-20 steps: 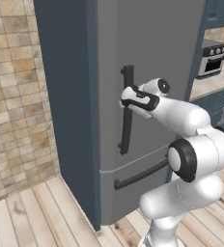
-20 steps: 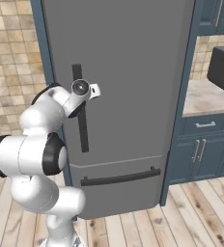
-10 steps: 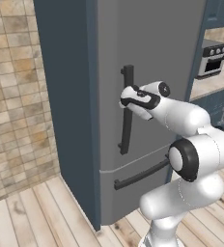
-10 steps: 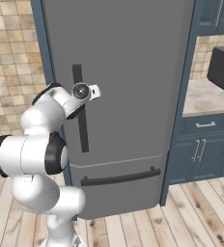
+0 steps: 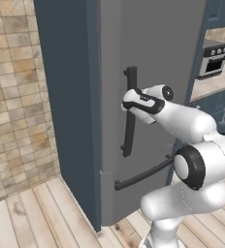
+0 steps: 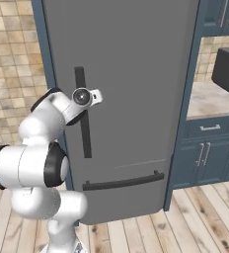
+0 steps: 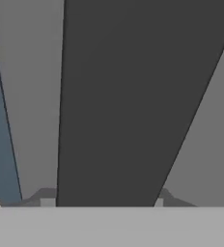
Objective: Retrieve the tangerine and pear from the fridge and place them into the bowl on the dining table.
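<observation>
Here we are in a kitchen with pale plank flooring [image 5: 32,213] and a tan tiled wall [image 5: 17,97] off to the left, and right in the middle of it stands the fridge [image 6: 136,74], tall and grey, upper door just starting to open, boxed in by dark blue side panels [image 5: 68,97]. Off to the right, dark blue cabinets [image 6: 210,148] with a beige counter top [image 6: 210,99] on them; a dark microwave [image 6: 227,69] sits at that counter's back edge in the right base view, and a small oven [image 5: 212,60] shows in the left one. Now the action: the white arm is stretched up to the fridge's vertical bar handle [image 5: 130,111], and the tool [image 5: 130,104] is right on it, about halfway up the bar's length. From the hand camera the bar is a broad dark strip running up the middle, and the two fingertips [image 7: 47,201] flank it at either edge, so the tool is closed on that handle, clamped across its width. Lower down the fridge front, the horizontal drawer handle [image 6: 124,181] sits well below the tool. The door's edge stands slightly out from the blue panel.
</observation>
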